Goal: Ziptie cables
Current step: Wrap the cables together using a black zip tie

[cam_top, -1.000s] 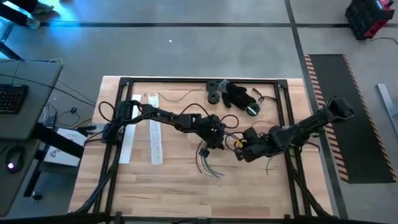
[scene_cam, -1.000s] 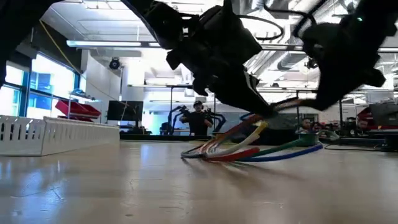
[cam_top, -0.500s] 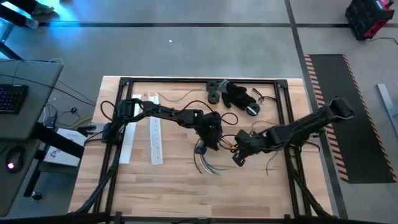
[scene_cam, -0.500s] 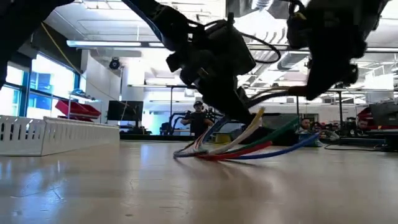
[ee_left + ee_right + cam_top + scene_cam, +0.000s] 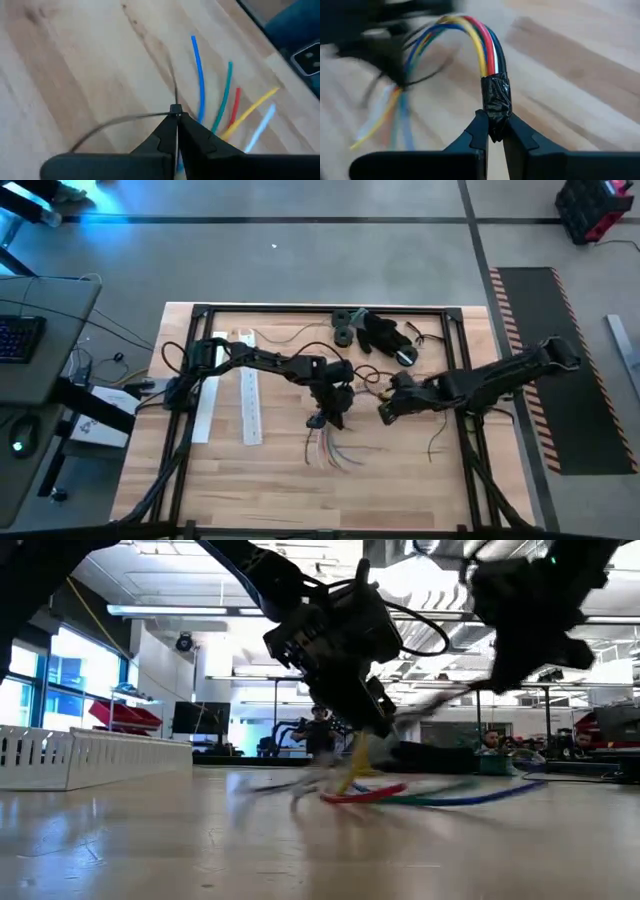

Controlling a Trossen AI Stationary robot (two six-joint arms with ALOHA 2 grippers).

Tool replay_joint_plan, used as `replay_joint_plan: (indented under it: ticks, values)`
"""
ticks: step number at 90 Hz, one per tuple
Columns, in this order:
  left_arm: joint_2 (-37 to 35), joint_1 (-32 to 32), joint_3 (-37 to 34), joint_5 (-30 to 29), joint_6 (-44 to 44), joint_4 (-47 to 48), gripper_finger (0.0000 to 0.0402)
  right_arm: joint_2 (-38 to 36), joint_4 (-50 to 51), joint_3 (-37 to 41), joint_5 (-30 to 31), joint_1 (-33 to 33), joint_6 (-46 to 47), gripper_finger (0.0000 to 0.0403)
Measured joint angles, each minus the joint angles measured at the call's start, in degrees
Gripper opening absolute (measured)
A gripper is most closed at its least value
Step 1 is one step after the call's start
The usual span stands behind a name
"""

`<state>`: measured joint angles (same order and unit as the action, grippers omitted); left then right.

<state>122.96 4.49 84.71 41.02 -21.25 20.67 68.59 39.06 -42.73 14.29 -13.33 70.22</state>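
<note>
The cables [image 5: 479,42] are a bundle of thin coloured wires bound with black tape. Their loose ends [image 5: 333,454] fan out on the wood. My right gripper [image 5: 385,412] is shut on the taped part, right of table centre. My left gripper [image 5: 322,420] stands just left of it, over the loose ends [image 5: 220,107]. It is shut on a thin dark zip tie [image 5: 120,122] that loops off to one side. In the low view the wire ends [image 5: 400,795] lie on the table under both grippers. My left gripper pinches the zip tie at its small square head [image 5: 176,108], only at the very fingertips. One thin strand runs on past the tips and another curves away in a slack loop above the wood. The fingers slant down toward the table. My right gripper pinches the black-taped section [image 5: 496,100] of the cables between its two fingers. The bundle stands up out of the fingertips, arches over toward my left gripper, and its free ends rest on the table. The taped part is lifted clear.
Two long white perforated strips [image 5: 250,395] lie at the left of the table. A black heap with round parts [image 5: 375,332] sits at the far edge. A black frame [image 5: 300,310] rims the table. A white slotted tray [image 5: 80,755] shows at the left in the low view.
My left gripper has gone toward the table's left and near edges, taking the zip tie with it. My right gripper has moved toward the far edge with the taped end. The bundle's loose ends have swung and spread out lower on the wood.
</note>
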Motion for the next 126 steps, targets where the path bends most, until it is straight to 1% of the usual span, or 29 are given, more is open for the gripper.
replay_joint_plan:
  ticks: [9,17,21,28,34,43,53,62,74,80,85,94,101,107,112,126]
  values:
    - [0.0,-0.02,0.0,0.3,0.11,0.11,0.0,-0.05,-1.58,3.68,-2.85,0.25,0.47,0.0013]
    - [0.0,0.0,0.0,0.28,0.23,-0.17,0.0,0.1,-6.57,6.62,-3.42,0.22,1.34,0.0014]
    - [0.0,0.02,0.0,0.28,0.75,-0.6,0.0,0.1,-8.41,7.88,-3.44,0.23,1.81,0.0023]
    - [0.0,0.09,0.0,0.28,1.67,-1.25,0.0,0.1,-9.81,9.08,-3.36,0.23,1.85,0.0054]
    - [0.0,0.39,0.0,0.36,3.07,-1.44,0.0,0.1,-9.42,9.34,-2.32,0.23,1.74,0.0089]
    - [0.0,1.11,0.0,0.76,6.16,-1.6,0.0,0.0,-8.43,9.39,-2.54,0.23,0.42,0.0145]
    - [0.0,2.18,0.0,1.2,9.74,-1.43,0.0,-1.87,-8.35,8.69,-4.85,0.04,-4.74,0.0196]
    - [0.0,3.31,0.02,4.81,13.83,-1.39,0.0,-3.84,-9.34,5.86,-3.84,-1.85,-11.59,0.0216]
    - [-0.02,4.66,0.02,9.46,20.88,-2.25,0.0,-3.43,-14.19,3.06,-2.85,-4.76,-23.8,0.0214]
    - [-0.02,5.24,0.04,10.84,24.64,-4.1,0.0,-1.68,-18.89,3.02,-2.96,-6.07,-30.94,0.0205]
    - [-0.02,5.6,0.04,11.24,28.68,-5.97,0.0,0.47,-21.87,3.02,-1.84,-6.72,-36.44,0.0195]
    - [-0.02,6.06,0.04,11.34,35.21,-9.4,0.0,5.03,-24.34,2.5,3.06,-6.83,-45.86,0.0176]
    - [-0.02,6.1,0.04,11.21,37.84,-11.32,0.0,7.91,-25.92,1.3,7.51,-6.79,-51.45,0.016]
    - [-0.08,6.05,0.04,10.58,38.86,-11.75,0.0,10.03,-26.26,0.28,9.13,-6.23,-54.42,0.0149]
    - [-0.09,6.03,0.04,10.43,39.68,-11.63,0.0,11.34,-26.18,-0.25,9.22,-5.84,-55.58,0.0141]
    - [-0.09,5.99,0.04,9.5,41.03,-11.95,0.0,12.91,-26.72,-0.73,9.2,-4.62,-56.33,0.0122]
